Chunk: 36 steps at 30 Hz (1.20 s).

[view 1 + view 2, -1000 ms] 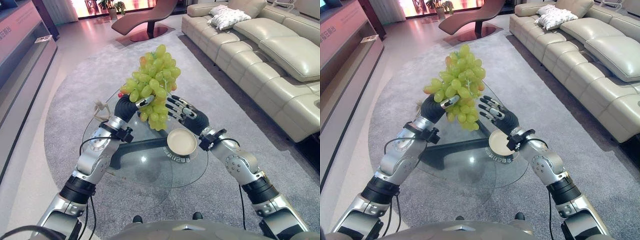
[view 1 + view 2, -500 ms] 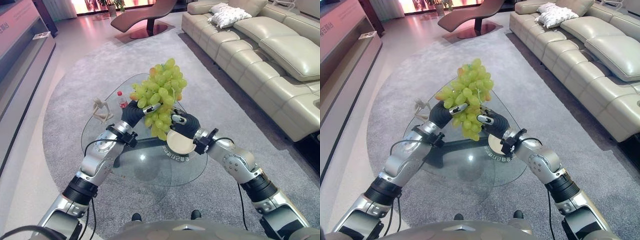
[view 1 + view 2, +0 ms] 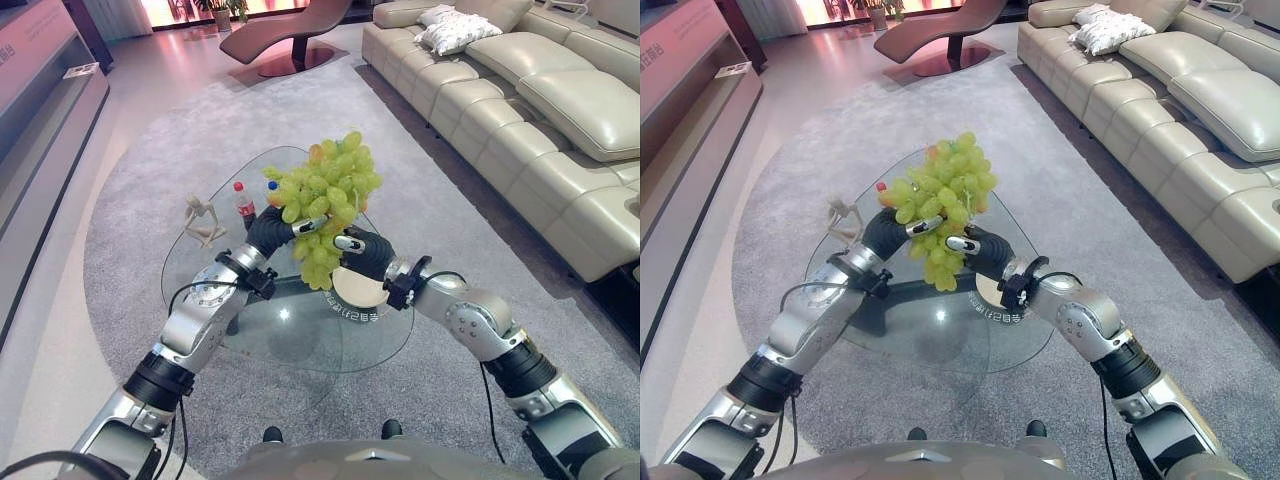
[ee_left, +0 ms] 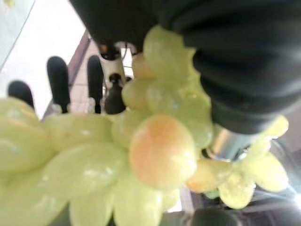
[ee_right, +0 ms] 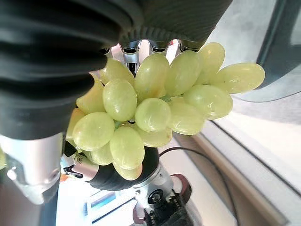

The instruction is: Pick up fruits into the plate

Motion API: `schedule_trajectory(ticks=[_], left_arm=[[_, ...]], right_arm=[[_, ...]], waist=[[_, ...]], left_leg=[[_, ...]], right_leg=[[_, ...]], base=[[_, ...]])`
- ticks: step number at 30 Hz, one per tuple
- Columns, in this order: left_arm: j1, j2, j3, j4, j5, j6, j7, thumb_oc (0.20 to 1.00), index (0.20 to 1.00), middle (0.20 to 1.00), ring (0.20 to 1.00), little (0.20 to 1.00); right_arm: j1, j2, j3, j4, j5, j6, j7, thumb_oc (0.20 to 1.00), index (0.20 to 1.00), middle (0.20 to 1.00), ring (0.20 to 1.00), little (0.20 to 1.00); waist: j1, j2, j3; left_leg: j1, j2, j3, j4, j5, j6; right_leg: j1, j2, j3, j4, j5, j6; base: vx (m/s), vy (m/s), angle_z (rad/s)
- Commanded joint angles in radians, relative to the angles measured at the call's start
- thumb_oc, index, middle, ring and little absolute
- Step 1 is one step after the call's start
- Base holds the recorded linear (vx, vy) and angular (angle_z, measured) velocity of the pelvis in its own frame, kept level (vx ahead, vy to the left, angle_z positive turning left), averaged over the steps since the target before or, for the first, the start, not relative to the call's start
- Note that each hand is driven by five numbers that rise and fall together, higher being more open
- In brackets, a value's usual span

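Note:
A big bunch of green grapes (image 3: 325, 195) hangs in the air over the glass table (image 3: 300, 340). My left hand (image 3: 268, 228) is shut on the bunch from its left side. My right hand (image 3: 365, 250) rests open against the lower grapes from the right, and they press against its palm in the right wrist view (image 5: 150, 108). Just below the right hand, a small round cream plate (image 3: 362, 290) sits on the glass, part covered by the hand. The left wrist view shows the grapes (image 4: 160, 150) very close.
On the table's far left stand a pale figurine (image 3: 203, 220), a red-capped bottle (image 3: 242, 203) and a blue-capped one (image 3: 271, 186). A beige sofa (image 3: 520, 110) runs along the right. A brown lounge chair (image 3: 290, 35) stands at the back, and a grey rug lies underneath.
The right hand stayed spread open and went from beside the bunch to against its lower part. Both hands and the grapes came down closer to the plate.

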Motion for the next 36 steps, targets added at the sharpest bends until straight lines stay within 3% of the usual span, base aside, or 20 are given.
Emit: schedule_trajectory(ticks=[1,11,29,36], left_arm=[[-0.201,0.027,-0.044,-0.002,0.045,-0.049,0.016,0.2,0.2,0.2,0.2,0.2],[-0.245,0.077,-0.072,0.024,0.175,-0.024,0.034,0.2,0.2,0.2,0.2,0.2],[-0.294,-0.035,-0.124,0.05,0.213,-0.016,0.14,0.2,0.2,0.2,0.2,0.2],[-0.33,-0.039,-0.131,0.038,0.252,-0.015,0.166,0.2,0.2,0.2,0.2,0.2]], right_arm=[[-0.094,0.046,0.083,-0.117,0.036,0.029,0.088,1.0,1.0,1.0,1.0,1.0],[-0.131,0.016,0.13,-0.121,0.012,0.076,0.114,1.0,1.0,1.0,1.0,1.0],[-0.16,0.12,0.19,-0.074,0.003,0.127,0.117,1.0,1.0,1.0,1.0,1.0],[-0.175,0.134,0.212,-0.075,0.024,0.163,0.115,1.0,1.0,1.0,1.0,1.0]], waist=[[0.001,-0.058,-0.005],[0.0,-0.058,-0.002],[-0.001,-0.065,-0.007],[-0.004,-0.065,-0.008]], left_leg=[[0.032,-0.027,0.024,0.035,-0.146,0.026],[0.03,-0.029,0.01,0.036,-0.143,0.027],[0.032,-0.033,-0.001,0.036,-0.146,0.029],[0.031,-0.033,0.0,0.036,-0.145,0.029]], right_leg=[[0.056,-0.03,-0.036,0.06,-0.12,0.016],[0.057,-0.023,-0.026,0.067,-0.129,0.011],[0.062,-0.014,-0.019,0.072,-0.139,0.005],[0.06,-0.014,-0.018,0.074,-0.142,0.004]], base=[[0.0,0.0,0.0],[0.0,0.0,0.0],[0.0,0.0,0.0],[0.0,0.0,0.0]])
